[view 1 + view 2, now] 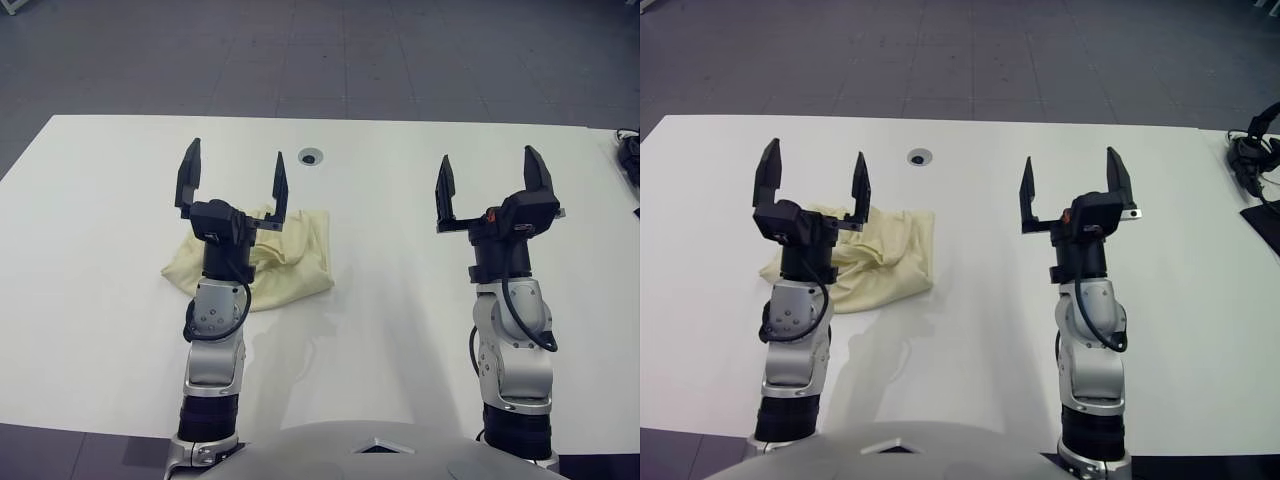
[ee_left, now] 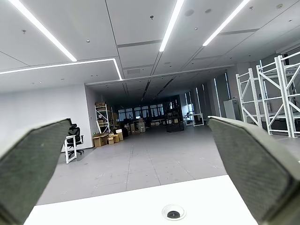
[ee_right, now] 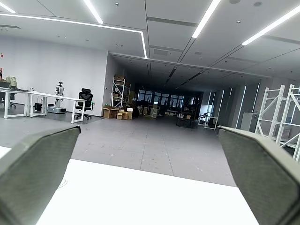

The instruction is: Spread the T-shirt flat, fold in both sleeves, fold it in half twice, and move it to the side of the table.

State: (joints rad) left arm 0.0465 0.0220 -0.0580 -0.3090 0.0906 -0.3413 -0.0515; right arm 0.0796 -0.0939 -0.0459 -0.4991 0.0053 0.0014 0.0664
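A pale yellow T-shirt point(image 1: 290, 262) lies crumpled in a heap on the white table point(image 1: 100, 220), left of centre. My left gripper point(image 1: 232, 180) is raised above the heap with its fingers pointing up and away, open and holding nothing. The left arm hides the middle of the shirt. My right gripper point(image 1: 490, 185) points forward and slightly up over bare table to the right, also open and empty. In the left wrist view both fingers point(image 2: 253, 164) frame the room beyond the table; the right wrist view shows its own spread fingers point(image 3: 33, 168) the same way.
A round cable hole point(image 1: 311, 156) sits in the table behind the shirt. Dark cables and gear point(image 1: 1250, 160) lie at the table's far right edge. The table's far edge drops to a grey floor.
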